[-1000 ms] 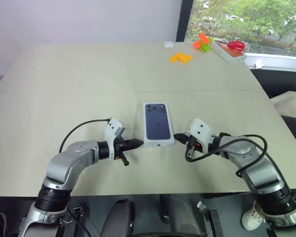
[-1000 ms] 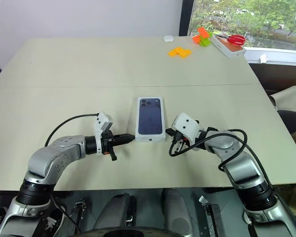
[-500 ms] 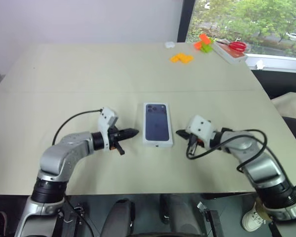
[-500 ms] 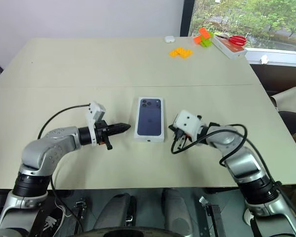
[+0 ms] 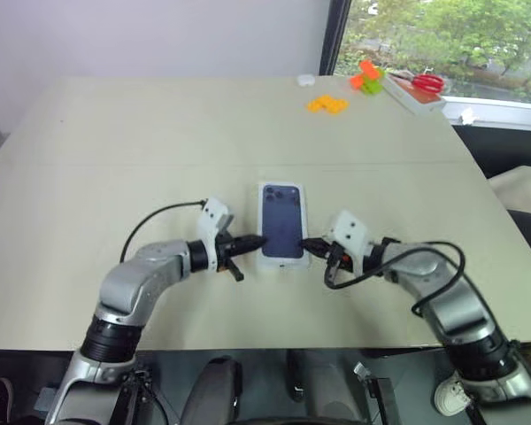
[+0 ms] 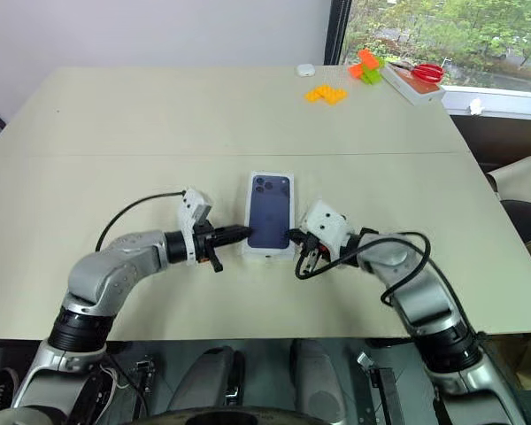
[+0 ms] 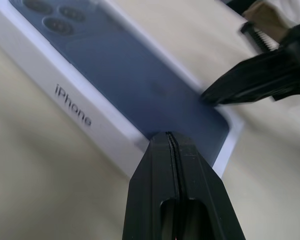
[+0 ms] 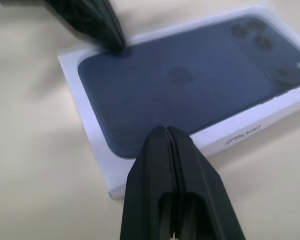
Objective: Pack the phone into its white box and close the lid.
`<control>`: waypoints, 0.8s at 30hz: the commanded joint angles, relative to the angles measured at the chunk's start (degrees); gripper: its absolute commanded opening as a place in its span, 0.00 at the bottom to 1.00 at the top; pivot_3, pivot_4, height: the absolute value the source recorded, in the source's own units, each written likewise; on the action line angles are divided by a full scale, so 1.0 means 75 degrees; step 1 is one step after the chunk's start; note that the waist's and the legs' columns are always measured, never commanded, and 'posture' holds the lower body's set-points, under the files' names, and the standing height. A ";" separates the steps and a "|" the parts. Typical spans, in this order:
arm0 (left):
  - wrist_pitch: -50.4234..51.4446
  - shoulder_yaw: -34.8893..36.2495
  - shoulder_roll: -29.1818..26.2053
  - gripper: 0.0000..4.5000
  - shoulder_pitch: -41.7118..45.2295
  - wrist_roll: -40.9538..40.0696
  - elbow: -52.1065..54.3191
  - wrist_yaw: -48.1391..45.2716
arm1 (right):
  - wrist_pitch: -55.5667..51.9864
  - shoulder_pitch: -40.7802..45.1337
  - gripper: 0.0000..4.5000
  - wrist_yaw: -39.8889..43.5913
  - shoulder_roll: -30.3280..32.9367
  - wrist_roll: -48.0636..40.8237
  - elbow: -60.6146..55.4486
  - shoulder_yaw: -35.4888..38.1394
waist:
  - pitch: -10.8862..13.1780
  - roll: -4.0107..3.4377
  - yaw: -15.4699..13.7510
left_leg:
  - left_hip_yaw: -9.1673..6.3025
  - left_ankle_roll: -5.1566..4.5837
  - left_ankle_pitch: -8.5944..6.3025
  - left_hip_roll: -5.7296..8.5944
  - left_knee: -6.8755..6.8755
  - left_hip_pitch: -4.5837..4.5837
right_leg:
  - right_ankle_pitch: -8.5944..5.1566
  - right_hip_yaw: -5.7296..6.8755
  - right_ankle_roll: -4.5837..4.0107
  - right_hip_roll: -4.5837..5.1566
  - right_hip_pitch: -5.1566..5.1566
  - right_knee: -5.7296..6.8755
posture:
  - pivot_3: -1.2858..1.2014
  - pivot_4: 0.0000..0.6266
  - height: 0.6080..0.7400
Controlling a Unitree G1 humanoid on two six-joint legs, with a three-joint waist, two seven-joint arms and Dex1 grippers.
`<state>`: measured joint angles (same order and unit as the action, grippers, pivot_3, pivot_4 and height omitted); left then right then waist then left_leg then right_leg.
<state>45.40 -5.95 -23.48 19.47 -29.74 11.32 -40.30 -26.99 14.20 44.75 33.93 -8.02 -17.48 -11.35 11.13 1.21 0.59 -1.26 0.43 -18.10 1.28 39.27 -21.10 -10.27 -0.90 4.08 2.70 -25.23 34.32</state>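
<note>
The lid [image 5: 281,221], white with a dark blue phone picture on top, lies flat on the table and covers the white box. The phone is hidden. My left gripper [image 5: 255,242] is shut, and its tip is at the lid's near left edge. My right gripper [image 5: 308,244] is shut too, with its tip at the near right edge. In the left wrist view the shut left gripper [image 7: 168,137] meets the lid [image 7: 115,70] at its rim, and the right gripper [image 7: 250,80] rests its tip on the printed top. The right wrist view shows the lid [image 8: 190,85] ahead of the right gripper [image 8: 165,131].
At the table's far right are orange pieces [image 5: 325,104], orange and green blocks [image 5: 365,78], a small white object [image 5: 304,80], and red scissors [image 5: 423,82] on a white tray. Bare tabletop [image 5: 115,150] surrounds the box. The table's right edge is by the window.
Half a second ago both gripper tips stood apart from the box on either side. Both have now closed in and reach the lid's near end. Both stayed shut.
</note>
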 commanded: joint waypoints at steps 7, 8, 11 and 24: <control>-0.0306 0.0000 -0.0089 0.00 -0.0064 0.0194 -0.0024 -0.0080 | 0.0091 0.0253 0.00 -0.0046 -0.0085 0.0163 0.0178 -0.0129 | -0.0009 0.0007 0.0024 | 0.0000 -0.0003 -0.0002 -0.0009 -0.0004 0.0117 | -0.0041 0.0001 0.0005 -0.0011 0.0106 -0.0009 | 0.52 0.24 1.00; -0.0285 0.0079 -0.0014 0.00 0.0082 0.0142 -0.0095 -0.0045 | 0.0093 0.0428 0.00 -0.0063 -0.0132 0.0156 0.0255 -0.0098 | -0.0009 0.0006 0.0023 | 0.0000 -0.0002 -0.0001 -0.0010 -0.0003 0.0117 | -0.0040 0.0001 0.0005 -0.0013 0.0106 -0.0007 | 0.52 0.24 1.00; -0.0295 0.0364 0.0356 0.00 0.0705 0.0014 -0.0426 0.0200 | 0.0190 0.0994 0.00 -0.0172 -0.0314 0.0177 0.0598 -0.0024 | -0.0007 0.0006 0.0018 | -0.0002 0.0000 0.0001 -0.0010 -0.0003 0.0107 | -0.0019 0.0001 -0.0013 -0.0015 0.0094 -0.0002 | 0.52 0.24 1.00; -0.2228 0.0320 0.1441 0.00 0.2380 0.1491 -0.3399 0.1148 | 0.1943 0.2824 0.00 -0.1420 -0.1383 0.1112 0.3827 -0.0125 | -0.0007 0.0007 0.0023 | 0.0000 -0.0005 -0.0003 0.0000 -0.0020 0.0076 | -0.0001 0.0001 0.0005 -0.0004 0.0063 -0.0006 | 0.52 0.24 1.00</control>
<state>30.85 -3.21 -12.78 36.20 -20.11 -13.17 -31.87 -16.17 33.74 36.11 24.04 -1.55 9.35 -12.56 11.07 1.27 0.76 -1.24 0.40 -18.13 1.28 39.11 -20.55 -10.27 -0.90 4.11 2.68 -24.80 34.28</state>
